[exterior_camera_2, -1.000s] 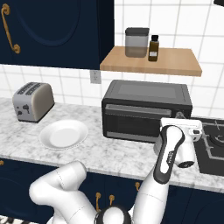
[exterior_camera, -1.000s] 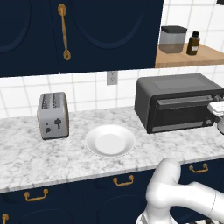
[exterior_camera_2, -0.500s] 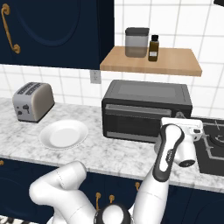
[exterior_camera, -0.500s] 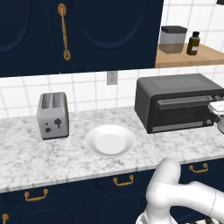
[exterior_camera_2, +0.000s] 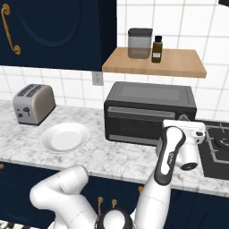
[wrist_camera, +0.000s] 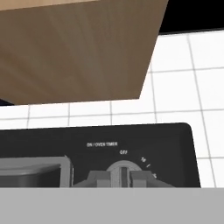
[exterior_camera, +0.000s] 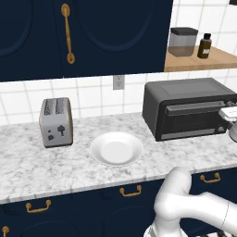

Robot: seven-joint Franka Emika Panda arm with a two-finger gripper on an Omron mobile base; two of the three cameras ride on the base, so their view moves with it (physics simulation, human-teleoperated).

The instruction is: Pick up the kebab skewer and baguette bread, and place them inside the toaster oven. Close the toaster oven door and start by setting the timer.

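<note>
A: Where's the toaster oven (exterior_camera_2: 150, 112) sitting rn?
B: On the marble worktop (exterior_camera_2: 112, 156), against the tiled wall, right under the wooden shelf (exterior_camera_2: 154, 62). Its door (exterior_camera_2: 141, 124) is standing shut, grey bar handle along the top edge.

A: And the claw (wrist_camera: 120, 175)?
B: Pressing up at the oven's right side. In the hand view the two tips are sitting either side of the timer knob (wrist_camera: 123, 168), nearly closed round it w/ the jaws just a crack apart. Can't tell if they're squeezing it or only touching. "OFF" is printed just above the knob.

A: Arm?
B: Rising from below the worktop in the right base view, wrist bending in front of the oven's lower right corner.

A: Other stuff?
B: White plate (exterior_camera: 116, 149) lying on the worktop left of the oven, silver two-slot toaster (exterior_camera: 56, 122) standing further left, well apart. On the shelf, a grey canister (exterior_camera_2: 140, 43) and a dark bottle (exterior_camera_2: 156, 48) standing just beside each other. Hob (exterior_camera_2: 218, 147) lying to the right of the oven.
</note>
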